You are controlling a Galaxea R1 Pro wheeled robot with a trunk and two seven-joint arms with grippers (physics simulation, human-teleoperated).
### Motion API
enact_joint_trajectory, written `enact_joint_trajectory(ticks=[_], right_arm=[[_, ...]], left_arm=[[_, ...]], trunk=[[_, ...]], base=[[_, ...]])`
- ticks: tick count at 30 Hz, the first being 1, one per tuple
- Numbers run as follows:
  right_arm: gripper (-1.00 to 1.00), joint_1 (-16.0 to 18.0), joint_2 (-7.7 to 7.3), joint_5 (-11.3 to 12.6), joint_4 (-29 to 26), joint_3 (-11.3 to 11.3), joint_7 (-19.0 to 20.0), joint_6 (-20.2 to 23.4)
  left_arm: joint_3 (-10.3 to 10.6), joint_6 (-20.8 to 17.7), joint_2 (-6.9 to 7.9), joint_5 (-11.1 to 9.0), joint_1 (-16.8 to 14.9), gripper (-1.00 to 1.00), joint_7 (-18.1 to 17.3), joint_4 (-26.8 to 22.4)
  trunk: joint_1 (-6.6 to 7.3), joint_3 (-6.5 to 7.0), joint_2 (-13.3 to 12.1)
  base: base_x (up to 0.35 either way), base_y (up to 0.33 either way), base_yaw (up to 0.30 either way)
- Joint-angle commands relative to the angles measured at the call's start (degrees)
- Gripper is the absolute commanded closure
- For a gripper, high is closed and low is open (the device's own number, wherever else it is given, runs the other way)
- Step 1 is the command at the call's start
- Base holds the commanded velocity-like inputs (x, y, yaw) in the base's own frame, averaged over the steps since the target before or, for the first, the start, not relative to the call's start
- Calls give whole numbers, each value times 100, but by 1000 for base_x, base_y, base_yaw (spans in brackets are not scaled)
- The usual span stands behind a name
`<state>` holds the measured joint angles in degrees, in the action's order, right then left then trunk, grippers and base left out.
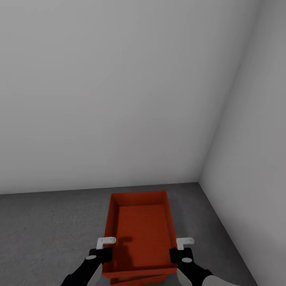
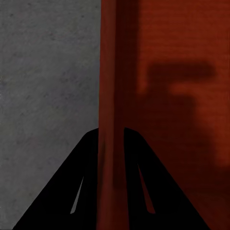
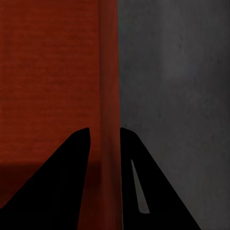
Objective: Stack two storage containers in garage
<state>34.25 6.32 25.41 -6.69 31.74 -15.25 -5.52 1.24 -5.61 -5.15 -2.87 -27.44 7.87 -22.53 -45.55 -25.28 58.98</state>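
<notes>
An orange-red storage container (image 1: pixel 141 228) sits low in the head view, over the dark grey garage floor (image 1: pixel 47 234). My left gripper (image 1: pixel 104 254) is shut on its left wall and my right gripper (image 1: pixel 179 254) on its right wall. In the left wrist view my left gripper (image 2: pixel 112 139) has its black fingers (image 2: pixel 81 167) either side of the red wall (image 2: pixel 112 72). The right wrist view shows my right gripper (image 3: pixel 104 139) clamping the other wall (image 3: pixel 108 72) the same way. Just beneath the held bin, a strip of a second storage container (image 1: pixel 139 280) peeks out. Whether the two touch I cannot tell.
Pale grey garage walls (image 1: pixel 119 99) meet in a corner (image 1: pixel 200 178) just beyond the bins to the right. The right wall (image 1: pixel 254 178) runs close alongside. Open concrete floor stretches away to the left.
</notes>
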Motion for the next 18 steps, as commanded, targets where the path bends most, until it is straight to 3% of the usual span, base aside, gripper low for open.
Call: enact_joint_trajectory(ticks=[1,18], right_arm=[[100,2,-7,94,39,81,-31,-6],[100,0,-4,-484,-8,-446,-31,7]], left_arm=[[8,1,18,3,-3,100,48,-47],[8,27,40,-90,-3,100,40,-32]], trunk=[[0,-6,4],[0,-6,4]], base=[[0,0,0],[0,0,0]])
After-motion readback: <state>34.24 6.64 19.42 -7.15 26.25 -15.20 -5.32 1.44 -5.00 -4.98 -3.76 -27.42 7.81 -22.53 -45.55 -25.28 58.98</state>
